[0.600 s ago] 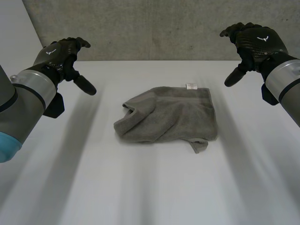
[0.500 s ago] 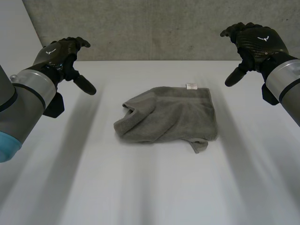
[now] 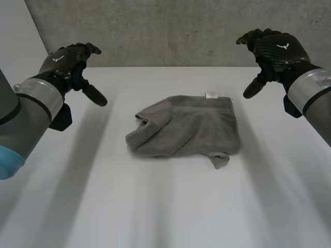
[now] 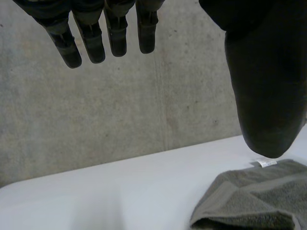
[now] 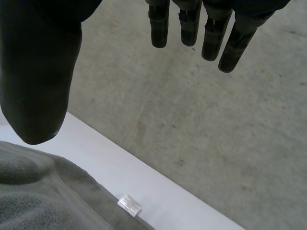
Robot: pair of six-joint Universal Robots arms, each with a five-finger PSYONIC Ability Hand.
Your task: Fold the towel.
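Bare concrete wall [image 3: 165, 31] backs a white table [image 3: 155, 217] where a two-armed robot prepares to fold laundry.

The left hand [image 3: 66, 61] hovers over the table's far left side, its fingers [image 4: 91, 40] straight and set wide of the thumb [image 4: 266, 96], holding nothing. The right hand [image 3: 276, 49] mirrors it at the far right, likewise spread and empty, thumb angled down toward the cloth. Neither touches anything.

Between them, well apart from both, the grey towel [image 3: 186, 129] lies in the middle of the table. It is rumpled and roughly doubled over itself. Its left side is bunched into a soft roll. Its far edge runs fairly straight to a small white label [image 3: 211, 94] near the far right corner. A loose flap [image 3: 220, 160] pokes out at the near right corner.

Judging from this layout, the danger is in the first grasp. The layers are stacked unevenly, so a hand closing on the bunched left side may catch one layer and miss the rest, or gather the whole roll at once. If the two hands take hold unevenly, lifting would likely twist the cloth rather than spread it. The trailing flap could tuck under and spoil a clean fold. A pinch that lands short would meet bare tabletop.
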